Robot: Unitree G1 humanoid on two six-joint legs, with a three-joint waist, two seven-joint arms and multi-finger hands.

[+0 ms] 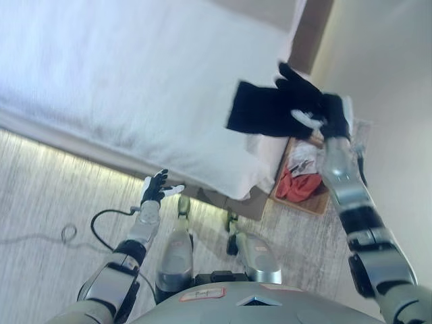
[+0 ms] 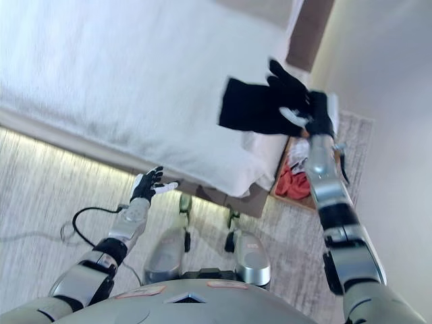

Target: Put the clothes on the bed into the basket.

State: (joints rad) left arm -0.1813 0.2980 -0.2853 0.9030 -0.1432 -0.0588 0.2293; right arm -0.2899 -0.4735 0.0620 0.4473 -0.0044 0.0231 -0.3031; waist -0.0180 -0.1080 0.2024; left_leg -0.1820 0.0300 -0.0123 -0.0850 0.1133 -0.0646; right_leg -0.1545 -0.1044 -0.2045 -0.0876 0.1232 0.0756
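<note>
A black garment (image 1: 260,108) hangs in the air over the bed's right corner, held up by my right hand (image 1: 317,111), whose fingers are curled into the cloth. To the right of the bed, on the floor, stands the wooden basket (image 1: 317,202), with red cloth (image 1: 298,185) and white cloth (image 1: 304,158) in it. The held garment is above and to the left of the basket. My left hand (image 1: 156,187) hovers open above the floor by the bed's near edge, empty.
The white bed (image 1: 135,81) fills the upper left, its near edge running diagonally down to a corner by the basket. A pale wall (image 1: 385,61) rises on the right. Striped grey carpet (image 1: 47,202) covers the floor.
</note>
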